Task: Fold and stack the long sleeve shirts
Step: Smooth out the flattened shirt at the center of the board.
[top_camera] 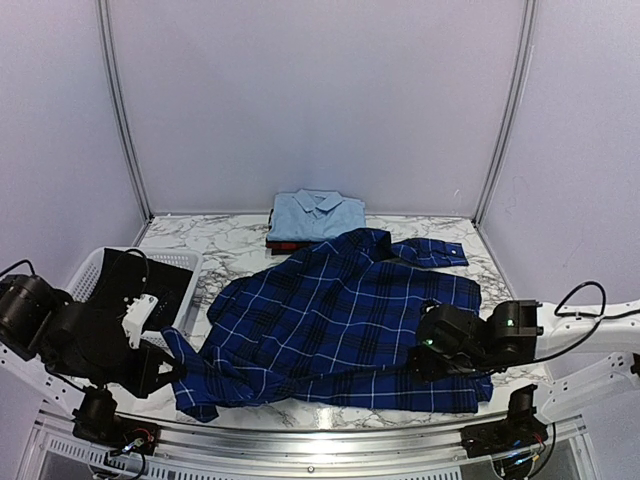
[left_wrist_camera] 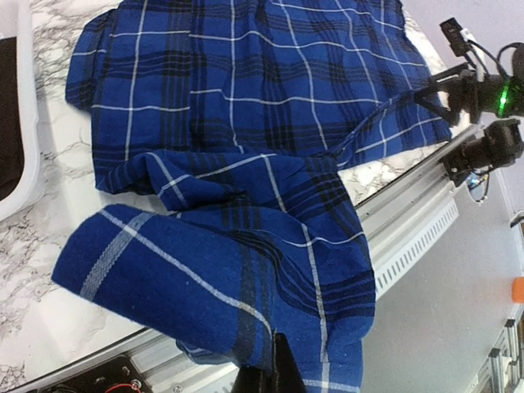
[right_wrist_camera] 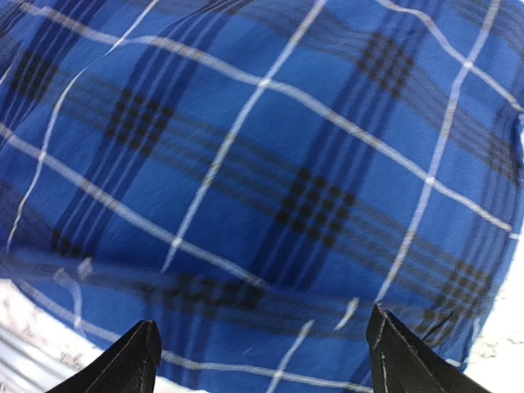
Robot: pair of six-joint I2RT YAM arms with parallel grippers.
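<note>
Navy plaid shirt point(top_camera: 340, 320): spread on table point(top_camera: 230, 250), near-left corner raised
Left gripper point(left_wrist_camera: 277, 368): clamped on that corner
Right gripper point(right_wrist_camera: 262, 345): jaws wide, empty

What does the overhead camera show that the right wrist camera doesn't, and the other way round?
Only the overhead view shows the folded light blue shirt at the back lying on a red-and-black shirt, the white basket on the left, and the left gripper shut on the near-left cloth. Only the right wrist view shows the right gripper up close, its black fingertips wide apart over fabric. Both show the navy plaid shirt, spread out.
</note>
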